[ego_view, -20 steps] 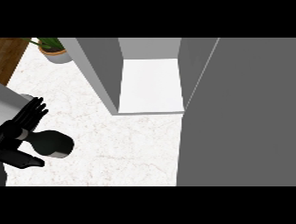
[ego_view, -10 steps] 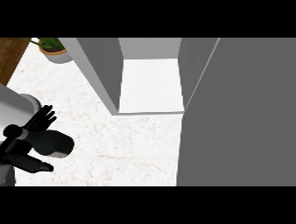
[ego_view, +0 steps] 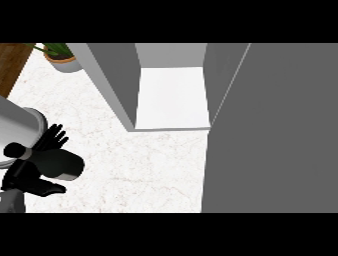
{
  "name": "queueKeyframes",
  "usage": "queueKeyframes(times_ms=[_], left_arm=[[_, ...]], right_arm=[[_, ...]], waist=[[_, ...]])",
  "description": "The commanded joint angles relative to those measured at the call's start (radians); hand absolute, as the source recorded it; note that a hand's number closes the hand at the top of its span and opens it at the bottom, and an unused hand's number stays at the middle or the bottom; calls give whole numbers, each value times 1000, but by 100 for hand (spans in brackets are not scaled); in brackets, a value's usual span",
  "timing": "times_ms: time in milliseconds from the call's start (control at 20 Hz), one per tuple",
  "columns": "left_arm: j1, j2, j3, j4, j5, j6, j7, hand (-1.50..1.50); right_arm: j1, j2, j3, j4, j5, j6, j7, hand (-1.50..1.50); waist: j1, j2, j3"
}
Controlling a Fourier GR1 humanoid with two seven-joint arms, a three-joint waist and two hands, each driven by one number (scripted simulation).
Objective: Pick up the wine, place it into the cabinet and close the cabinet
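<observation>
Open grey cabinet (ego_view: 170,97) holds no dark wine bottle (ego_view: 60,164); bottle over white marble tabletop (ego_view: 142,165), left hand (ego_view: 33,172) open beside it. Grasping, placing, closing remain.

A kitchen — marble counter (ego_view: 150,165), open cabinet (ego_view: 168,95), potted plant (ego_view: 60,57).

One view only, head cam, looking steeply down on the desk (ego_view: 128,165) from above, fairly close. Open cabinet (ego_view: 168,95) sits top centre, its door (ego_view: 283,130) fills the right of frame. Left hand (ego_view: 43,162) and forearm enter at lower left; potted plant (ego_view: 61,56) upper left. No 2nd view, so no overlap
</observation>
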Motion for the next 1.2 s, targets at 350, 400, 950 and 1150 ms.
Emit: queueKeyframes(times_ms=[350, 400, 950, 1150], left_arm=[[-68, -12, 40, 167, 76, -93, -51, -150], [-80, -11, 39, 176, 78, -95, -41, -150], [-125, -62, 14, 177, 92, -56, -29, 150], [-113, -83, -22, 109, 67, -6, -48, 150]], right_arm=[[85, -14, 12, -215, -35, -7, 57, -150], [8, -10, 21, -239, -25, -36, 152, -150], [98, -32, 0, -243, -53, -3, 86, -150], [98, -47, -45, -264, -87, 4, 99, -150]], waist=[[0, 1, 0], [3, 2, -1], [3, -1, 1], [6, -3, 2]])
